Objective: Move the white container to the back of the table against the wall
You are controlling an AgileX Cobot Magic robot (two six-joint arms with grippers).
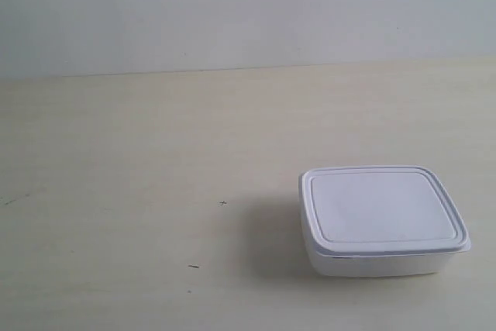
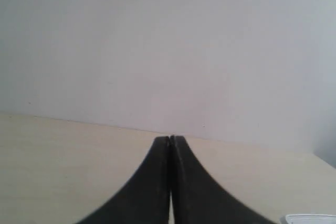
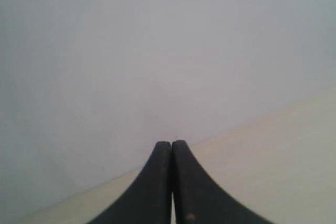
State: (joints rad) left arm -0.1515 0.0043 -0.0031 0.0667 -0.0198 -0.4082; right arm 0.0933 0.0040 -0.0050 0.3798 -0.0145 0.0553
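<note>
The white container (image 1: pixel 383 219) sits lidded on the table (image 1: pixel 155 191) toward the front at the exterior view's right, well apart from the wall (image 1: pixel 232 13). No arm shows in the exterior view. My left gripper (image 2: pixel 170 140) is shut with nothing between its black fingers; it faces the wall (image 2: pixel 168 45) over the table (image 2: pixel 63 166). A sliver of the white container (image 2: pixel 310 219) peeks in at that view's corner. My right gripper (image 3: pixel 171 144) is also shut and empty, with the wall (image 3: pixel 157 51) and a strip of table (image 3: pixel 273 161) beyond it.
A few tiny dark specks (image 1: pixel 223 203) mark the tabletop near the middle and front. The table's back edge (image 1: pixel 232 69) meets the wall along a straight line.
</note>
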